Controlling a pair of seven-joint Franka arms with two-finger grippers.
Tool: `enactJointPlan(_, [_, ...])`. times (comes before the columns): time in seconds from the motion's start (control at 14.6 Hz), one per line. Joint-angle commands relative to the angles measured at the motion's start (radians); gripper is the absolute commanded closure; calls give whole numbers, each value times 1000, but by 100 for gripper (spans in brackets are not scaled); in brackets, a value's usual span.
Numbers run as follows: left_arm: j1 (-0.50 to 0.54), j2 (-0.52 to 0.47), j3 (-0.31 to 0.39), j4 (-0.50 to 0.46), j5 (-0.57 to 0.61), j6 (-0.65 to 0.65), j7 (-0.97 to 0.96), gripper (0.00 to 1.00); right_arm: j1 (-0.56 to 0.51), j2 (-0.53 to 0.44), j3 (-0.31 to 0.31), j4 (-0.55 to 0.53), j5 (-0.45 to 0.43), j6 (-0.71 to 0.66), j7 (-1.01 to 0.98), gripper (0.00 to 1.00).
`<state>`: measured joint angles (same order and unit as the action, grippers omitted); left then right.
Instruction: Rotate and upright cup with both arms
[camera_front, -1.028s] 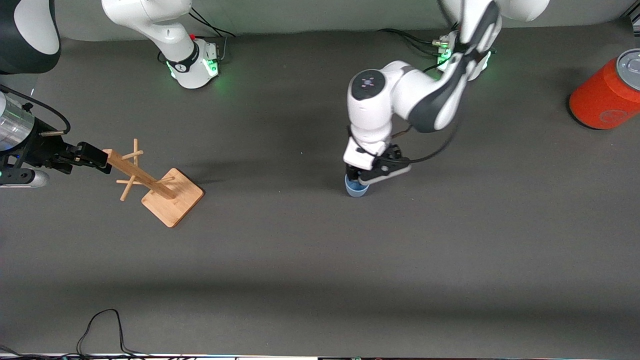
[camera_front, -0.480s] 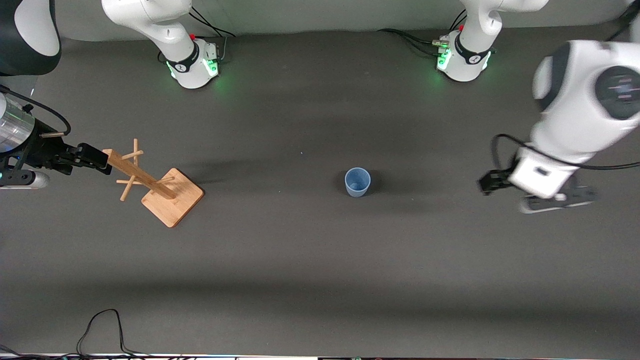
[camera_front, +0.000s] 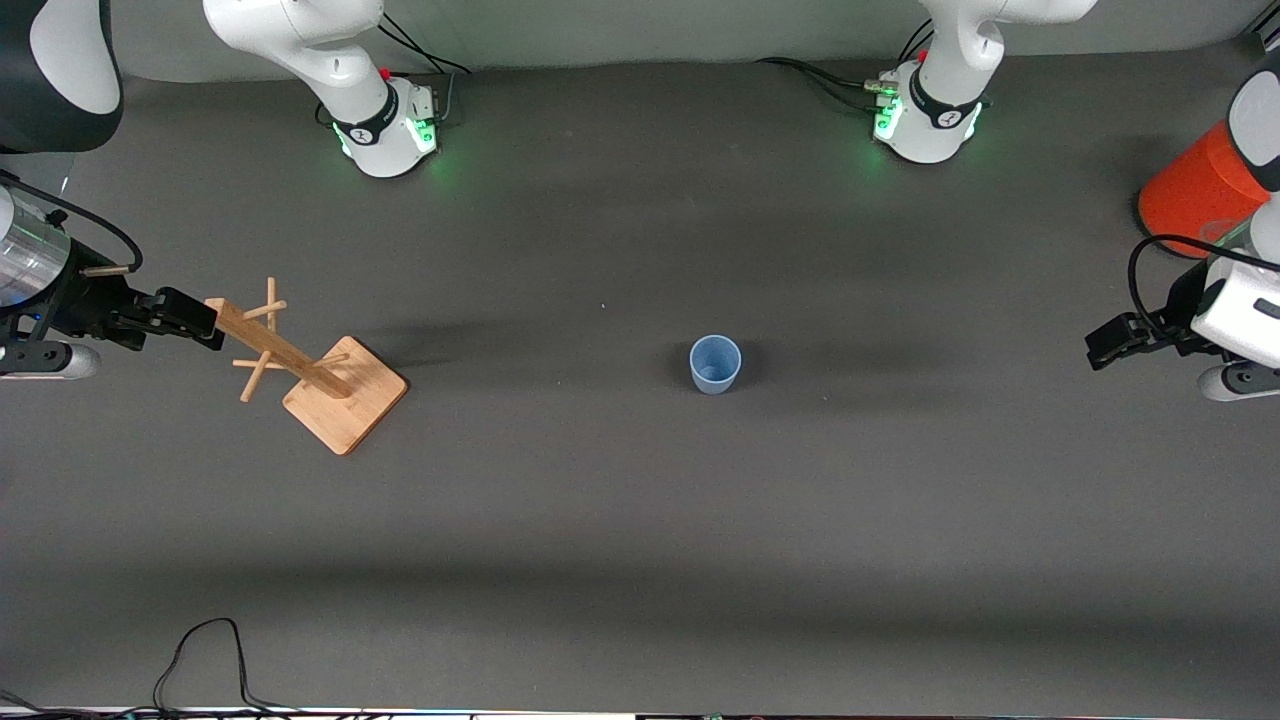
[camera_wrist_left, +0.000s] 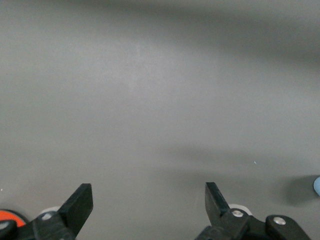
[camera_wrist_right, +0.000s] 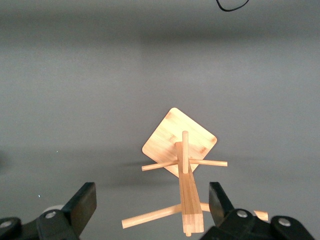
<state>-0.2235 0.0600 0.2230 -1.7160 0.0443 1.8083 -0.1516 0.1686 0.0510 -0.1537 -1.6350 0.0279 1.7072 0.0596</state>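
One cup (camera_front: 715, 364) upright, one can (camera_front: 1195, 190), one rack (camera_front: 300, 365), both grippers (camera_wrist_left: 149, 200) (camera_wrist_right: 152, 202) spread.

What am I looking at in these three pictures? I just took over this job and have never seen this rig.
Two white robot arms stand at a dark grey table. The big picture looks down from across it; the other two come from cameras on each arm's wrist. A small light-blue cup stands upright mid-table, mouth up, untouched. The left gripper hangs open and empty near the orange-red can at its end of the table. The right gripper is open over the top of a wooden peg rack. Nothing is held.
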Motion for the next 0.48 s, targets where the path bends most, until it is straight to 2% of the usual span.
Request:
enactJointPlan(0.0, [59, -19, -60, 15, -1, -56, 15, 0, 5, 10, -4, 27, 0, -21, -9, 0])
enactJointPlan(0.07, [131, -20, -141, 22, -1, -64, 15, 0, 5, 10, -4, 27, 0, -21, -9, 0])
enactJointPlan(0.14, [179, -20, -190, 27, -1, -78, 15, 0, 5, 10, -4, 27, 0, -21, -9, 0])
enactJointPlan(0.41, [176, -17, -194, 50, 0, -99, 15, 0, 8, 12, -4, 26, 0, -21, -7, 0])
